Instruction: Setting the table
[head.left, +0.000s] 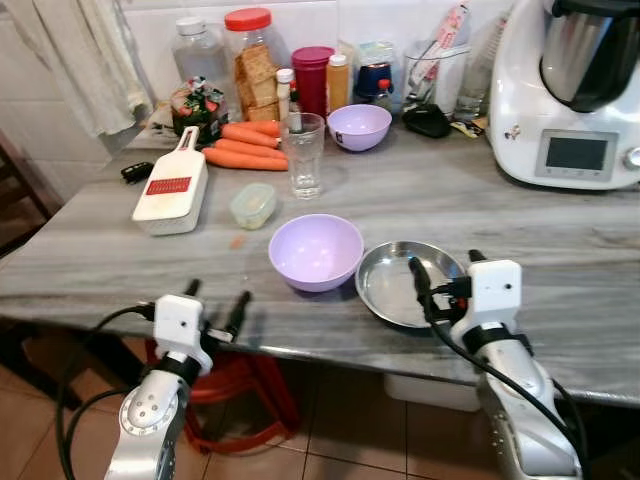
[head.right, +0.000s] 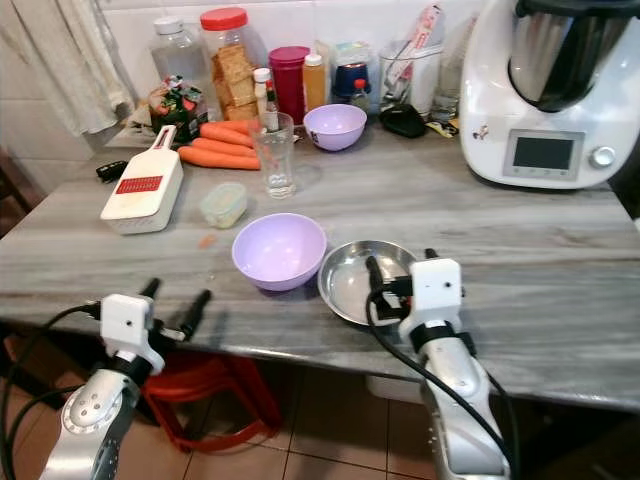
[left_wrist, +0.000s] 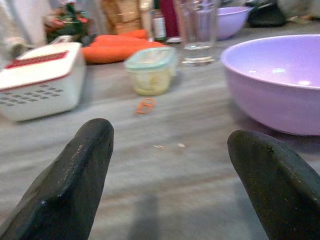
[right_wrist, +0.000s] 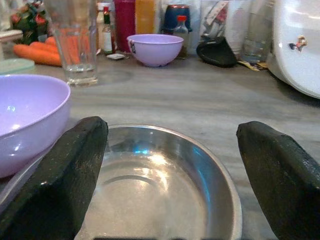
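Left eye view: two purple bowls (head.left: 316, 251) (head.left: 359, 127) (matching), one steel plate (head.left: 392, 290).

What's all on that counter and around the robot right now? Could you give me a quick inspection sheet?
Surface: grey marbled counter, a few crumbs.
Job's things: large purple bowl beside steel plate; empty glass; small purple bowl at the back.
Clutter: white grater, carrots, small lidded tub, jars and bottles, white kitchen machine.
End effectors: left end effector open at counter edge; right end effector open over the plate.
Cables: black cables along both arms.
Surroundings: red stool, tiled floor.
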